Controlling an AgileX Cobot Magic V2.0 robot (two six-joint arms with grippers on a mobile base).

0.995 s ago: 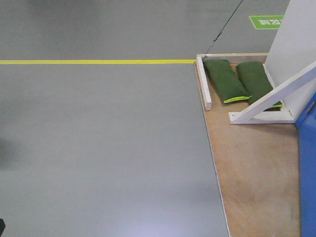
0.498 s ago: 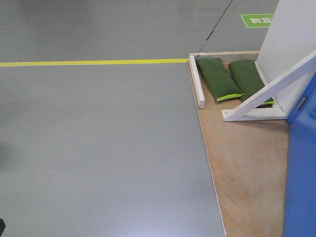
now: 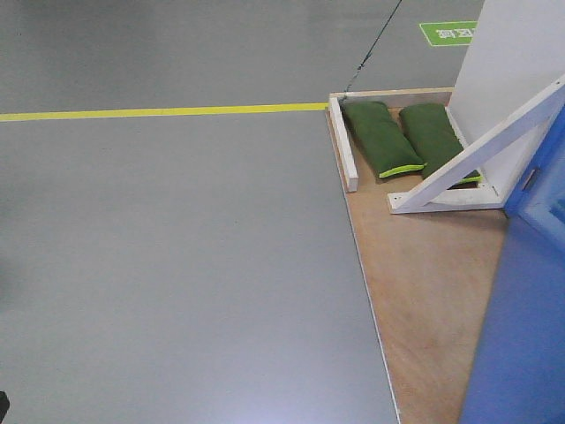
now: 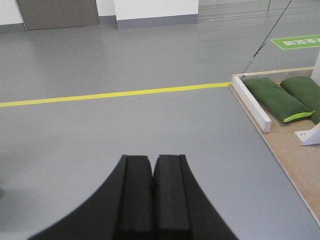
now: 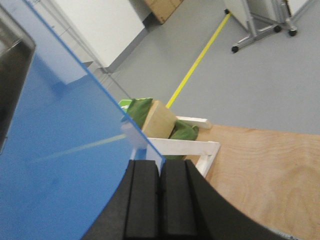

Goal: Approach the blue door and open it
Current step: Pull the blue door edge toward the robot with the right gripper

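Observation:
The blue door (image 3: 525,309) shows as a glossy blue panel along the right edge of the front view, standing on a plywood platform (image 3: 424,291). It fills the left half of the right wrist view (image 5: 60,150), close to the camera; its dark metal handle shows at the upper left. My right gripper (image 5: 160,167) is shut and empty, right beside the door's bottom edge. My left gripper (image 4: 152,162) is shut and empty, pointing over bare grey floor (image 4: 125,125), away from the door.
A white wall panel (image 3: 521,53) with a diagonal white brace (image 3: 477,155) stands behind the door. Two green sandbags (image 3: 380,137) lie on the platform behind a white wooden strip (image 3: 342,146). A yellow floor line (image 3: 159,112) runs leftward. A wheeled frame (image 5: 260,25) stands far off.
The view has shifted toward the right: the platform, sandbags and brace slid left in the front view and the blue door takes up more of the right edge.

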